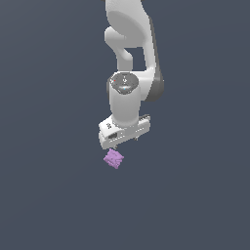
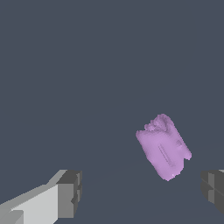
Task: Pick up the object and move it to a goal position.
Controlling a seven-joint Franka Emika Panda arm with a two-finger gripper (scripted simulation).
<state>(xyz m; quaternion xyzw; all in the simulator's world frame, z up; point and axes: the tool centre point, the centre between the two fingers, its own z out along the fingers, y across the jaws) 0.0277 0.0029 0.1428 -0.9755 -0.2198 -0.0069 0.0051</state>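
One purple block [image 2: 163, 147] on flat grey floor [image 2: 87, 65], hand [image 2: 140, 192] spread wide above

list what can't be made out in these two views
- Exterior view: the end effector fingers are almost hidden under the white hand, so the gap to the block is unclear.
- Wrist view: one finger is cut off by the frame edge.
- Neither view shows a goal marker.
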